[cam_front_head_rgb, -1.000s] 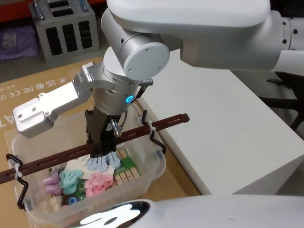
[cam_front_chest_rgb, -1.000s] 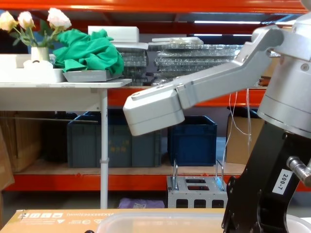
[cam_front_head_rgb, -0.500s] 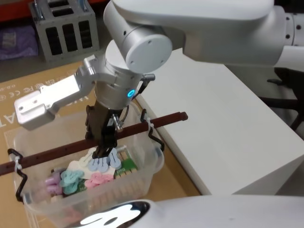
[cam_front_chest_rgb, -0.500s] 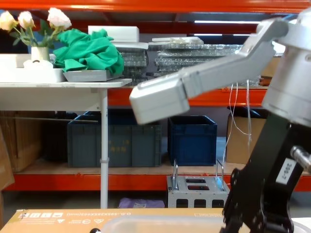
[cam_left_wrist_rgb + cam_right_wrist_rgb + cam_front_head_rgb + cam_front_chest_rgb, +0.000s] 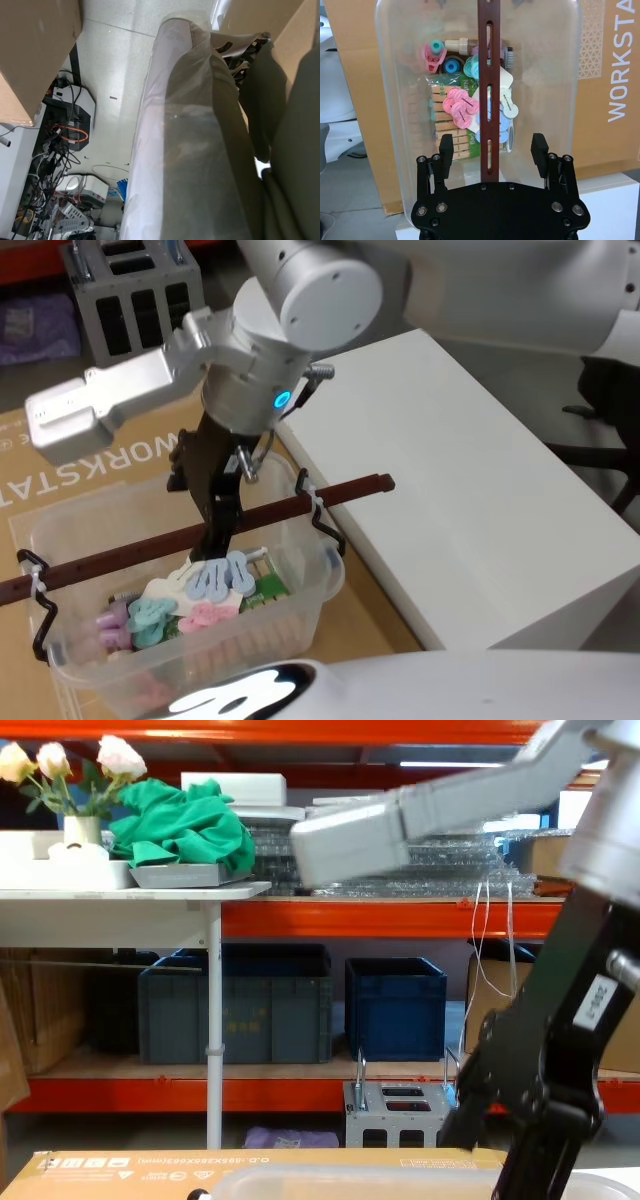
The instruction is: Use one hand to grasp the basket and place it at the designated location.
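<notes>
Just left of the white surface (image 5: 450,490), the basket (image 5: 325,585) sits on brown cardboard (image 5: 60,470), holding coloured pegs (image 5: 215,585). Its reddish bar handle (image 5: 489,100) passes between the right gripper's (image 5: 492,144) open fingers (image 5: 445,147), touching neither.

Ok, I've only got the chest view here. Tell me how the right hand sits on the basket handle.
Observer: In the right wrist view the right hand is open, its fingers on either side of the handle, not clamped on it.
Operator: List what's in the basket.
Observer: The basket holds coloured plastic clips and wooden pegs.
Operator: Say what's beside it.
Observer: A white platform stands to the robot's right, cardboard showing between them.
</notes>
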### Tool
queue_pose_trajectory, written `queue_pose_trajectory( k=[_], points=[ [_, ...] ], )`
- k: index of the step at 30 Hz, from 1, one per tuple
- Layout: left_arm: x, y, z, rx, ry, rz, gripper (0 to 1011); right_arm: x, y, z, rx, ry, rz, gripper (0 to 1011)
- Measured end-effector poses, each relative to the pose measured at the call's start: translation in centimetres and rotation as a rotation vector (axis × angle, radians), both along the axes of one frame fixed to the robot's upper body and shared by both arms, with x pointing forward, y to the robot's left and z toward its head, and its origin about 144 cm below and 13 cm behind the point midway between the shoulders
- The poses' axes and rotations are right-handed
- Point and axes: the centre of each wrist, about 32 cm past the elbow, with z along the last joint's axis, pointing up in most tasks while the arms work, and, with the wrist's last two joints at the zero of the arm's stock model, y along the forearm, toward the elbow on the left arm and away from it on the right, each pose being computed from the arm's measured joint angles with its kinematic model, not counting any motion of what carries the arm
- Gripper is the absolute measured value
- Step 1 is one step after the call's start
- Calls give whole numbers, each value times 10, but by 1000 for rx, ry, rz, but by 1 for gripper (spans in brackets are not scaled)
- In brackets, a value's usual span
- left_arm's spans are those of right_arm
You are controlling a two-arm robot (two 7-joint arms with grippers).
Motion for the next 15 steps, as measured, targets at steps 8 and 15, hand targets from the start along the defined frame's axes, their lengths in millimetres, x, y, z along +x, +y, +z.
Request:
queue_pose_trajectory(
  k=[8, 15],
  points=[
    [0, 0, 0, 0, 0, 0, 0, 2, -13, 18, 49, -2, -7, 1001],
    [0, 0, 0, 0, 0, 0, 0, 5, -28, 35, 99, 0, -17, 1002]
  ],
)
